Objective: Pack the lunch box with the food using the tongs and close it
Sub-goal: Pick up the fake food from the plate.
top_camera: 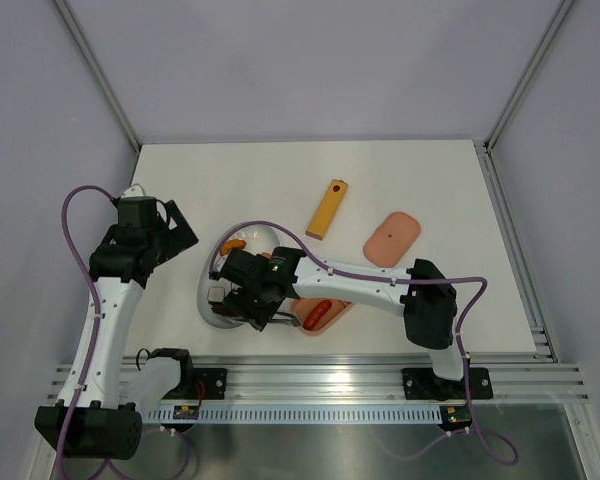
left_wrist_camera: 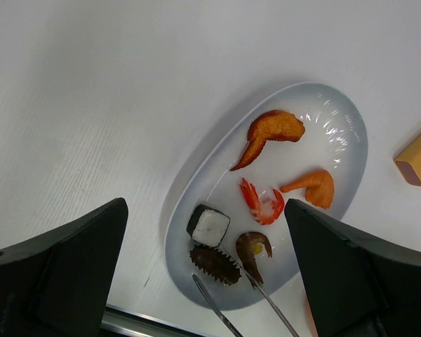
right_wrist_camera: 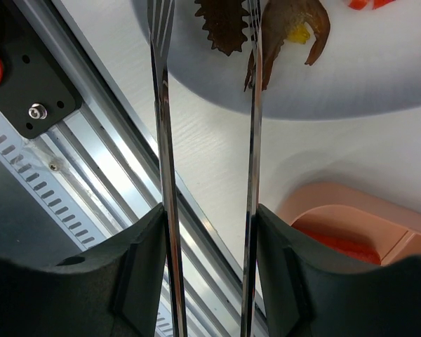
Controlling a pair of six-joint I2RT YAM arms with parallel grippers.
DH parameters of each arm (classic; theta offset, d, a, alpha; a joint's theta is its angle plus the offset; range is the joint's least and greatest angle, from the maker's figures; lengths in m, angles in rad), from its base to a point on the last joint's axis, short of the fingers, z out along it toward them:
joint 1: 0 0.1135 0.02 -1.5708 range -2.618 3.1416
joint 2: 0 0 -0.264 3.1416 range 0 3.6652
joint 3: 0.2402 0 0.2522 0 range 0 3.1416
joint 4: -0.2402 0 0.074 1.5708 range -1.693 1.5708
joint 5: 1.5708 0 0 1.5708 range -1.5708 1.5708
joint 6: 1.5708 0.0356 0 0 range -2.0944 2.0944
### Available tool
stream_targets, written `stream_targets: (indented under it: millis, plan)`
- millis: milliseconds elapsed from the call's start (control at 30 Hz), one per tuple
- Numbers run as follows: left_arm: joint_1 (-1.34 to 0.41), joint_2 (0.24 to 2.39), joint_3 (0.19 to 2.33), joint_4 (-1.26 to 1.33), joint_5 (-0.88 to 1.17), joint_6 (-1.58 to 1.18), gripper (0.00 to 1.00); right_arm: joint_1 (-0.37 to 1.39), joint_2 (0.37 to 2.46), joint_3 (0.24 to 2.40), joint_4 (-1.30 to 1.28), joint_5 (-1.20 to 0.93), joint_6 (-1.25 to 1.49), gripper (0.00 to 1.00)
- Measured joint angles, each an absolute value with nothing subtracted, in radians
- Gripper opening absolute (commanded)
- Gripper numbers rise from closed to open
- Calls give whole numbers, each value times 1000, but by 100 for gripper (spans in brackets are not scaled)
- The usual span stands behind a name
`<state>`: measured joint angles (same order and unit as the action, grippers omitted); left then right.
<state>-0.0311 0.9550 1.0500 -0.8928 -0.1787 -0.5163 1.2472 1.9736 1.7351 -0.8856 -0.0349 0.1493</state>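
My right gripper point(right_wrist_camera: 209, 232) is shut on the tongs point(right_wrist_camera: 253, 140), one silvery arm against each finger. The tong tips point(left_wrist_camera: 217, 306) reach onto the white plate point(left_wrist_camera: 337, 140) and straddle a brown ruffled piece point(left_wrist_camera: 214, 263). The right tip lies between that piece and a brown curl point(left_wrist_camera: 252, 249). Also on the plate are a dark-and-white cube point(left_wrist_camera: 210, 226), an orange shrimp point(left_wrist_camera: 262, 202) and two orange pieces. The pink lunch box point(top_camera: 332, 318) holds a red sausage point(right_wrist_camera: 337, 242). Its lid point(top_camera: 392, 237) lies apart at the right. My left gripper point(left_wrist_camera: 205, 210) hovers open left of the plate.
A yellow-orange bar with a hole point(top_camera: 327, 208) lies behind the plate. The aluminium rail point(top_camera: 330, 380) runs along the table's near edge, just below the tongs. The right arm point(top_camera: 380, 285) stretches leftward over the lunch box.
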Motion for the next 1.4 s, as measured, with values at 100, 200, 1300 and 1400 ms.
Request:
stream_targets:
  millis: [100, 200, 1300, 1400]
  plan:
    - [-31, 950, 1041, -893, -178, -516, 99, 1247, 1995, 1752, -890, -35, 144, 56]
    - [-31, 949, 1038, -893, -176, -516, 99, 1247, 2012, 1763, -899, -34, 139, 52]
    - [-31, 942, 1038, -893, -165, -516, 99, 1250, 1658, 1528, -910, 215, 399, 24]
    - [-31, 942, 1038, -893, -164, -516, 99, 1250, 1603, 1454, -940, 226, 500, 24]
